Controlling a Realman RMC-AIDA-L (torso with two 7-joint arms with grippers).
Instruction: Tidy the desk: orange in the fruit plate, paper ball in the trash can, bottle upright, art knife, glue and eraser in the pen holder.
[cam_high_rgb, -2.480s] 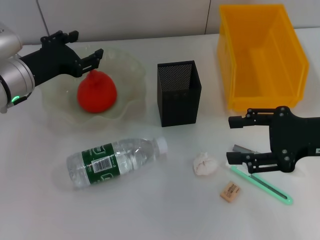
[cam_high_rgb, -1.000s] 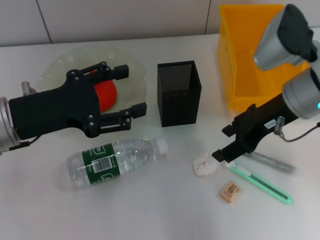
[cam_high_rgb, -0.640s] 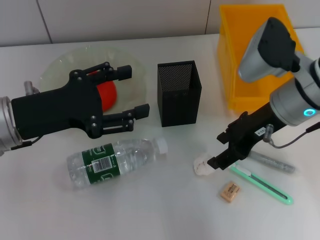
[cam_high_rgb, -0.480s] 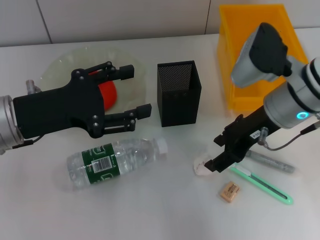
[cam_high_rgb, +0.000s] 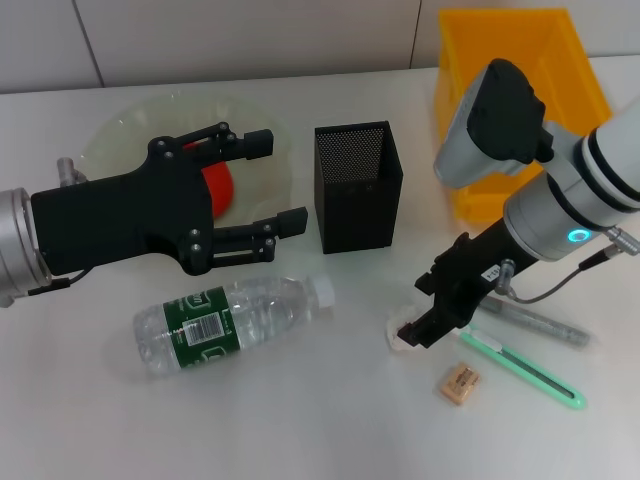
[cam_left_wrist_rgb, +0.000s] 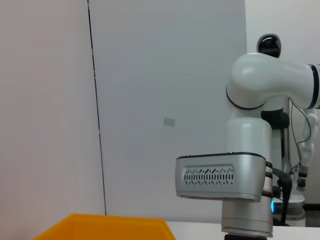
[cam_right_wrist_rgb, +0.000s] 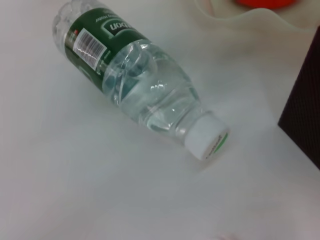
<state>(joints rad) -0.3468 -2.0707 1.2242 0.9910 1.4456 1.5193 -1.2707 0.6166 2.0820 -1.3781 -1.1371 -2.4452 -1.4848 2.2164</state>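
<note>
The white desk (cam_high_rgb: 90, 420) carries everything, and the biggest thing on it, the yellow trash can (cam_high_rgb: 560, 60), stands empty behind the right claw (cam_high_rgb: 420, 312), well up from where that claw works. The fruit plate (cam_high_rgb: 110, 135) lies behind and under the left claw (cam_high_rgb: 268, 180), and the orange (cam_high_rgb: 218, 185) sits in it already, showing red between that claw's spread fingers – so that part of the job is done, and the left claw, empty and open, has risen and moved across in the last couple of seconds to hover well above the desk. The bottle lies on its side in front of the left claw, cap pointing toward the pen holder (cam_high_rgb: 358, 185), which stands to the claw's right. On the other side the change is plainer: a moment ago the right claw hung beside the paper ball (cam_high_rgb: 400, 333); now it has come down onto it and covers most of it, only a white edge showing. Whether its fingers have closed on the ball I cannot tell. It looks like the paper-ball step is in hand, with the lift to the trash can to follow. The glue (cam_high_rgb: 540, 322) lies just right of the right claw, the art knife (cam_high_rgb: 525, 370) in front of that, and the eraser (cam_high_rgb: 461, 383) – smallest of all – just in front of the claw, all three untouched.
</note>
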